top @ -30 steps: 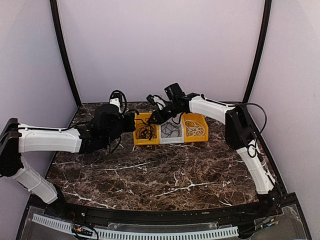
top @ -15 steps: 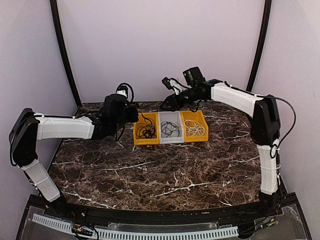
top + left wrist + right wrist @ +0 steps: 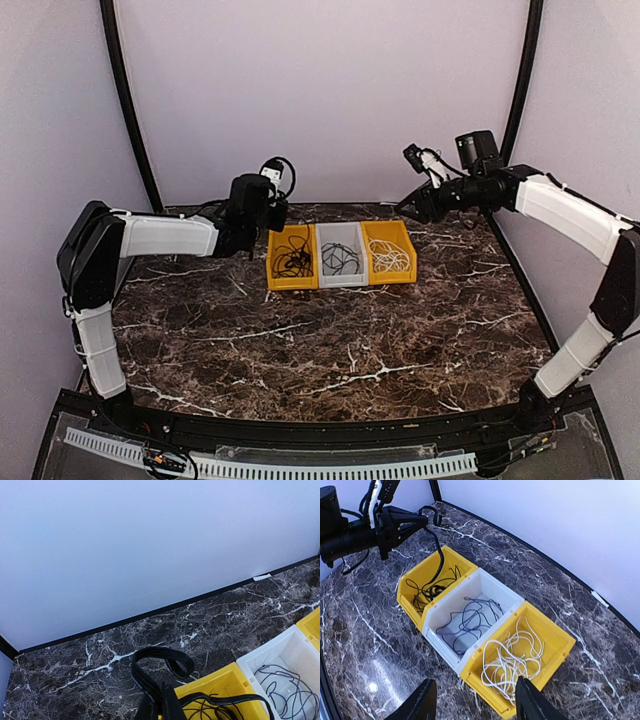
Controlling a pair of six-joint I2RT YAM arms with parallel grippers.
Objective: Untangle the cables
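**A:** Where are the cables?

**B:** One to a bin. Three bins stand in a row, touching, on the far part of the marbled desk (image 3: 300,350). The black cable (image 3: 432,587) lies mostly in the left yellow bin (image 3: 408,600). The second dark cable (image 3: 470,622) is a loose scribble in the white bin (image 3: 492,580) in the middle. The white cable (image 3: 512,660) is heaped in the right yellow bin (image 3: 557,641).

**A:** Mostly?

**B:** One strand of the black cable climbs out at that bin's far end, up to the left jaws. They are pinched together on it, raised just beside the bin. The left wrist view shows a flat loop of the cable sticking out past the tips.

**A:** And the right jaws?

**B:** Spread wide and empty. The right arm (image 3: 560,205) holds them up off the desk near the right end of the row, touching no bin. Its wrist camera looks down on all three bins.

**A:** And the other two cables?

**B:** Each lies wholly inside its own walls.
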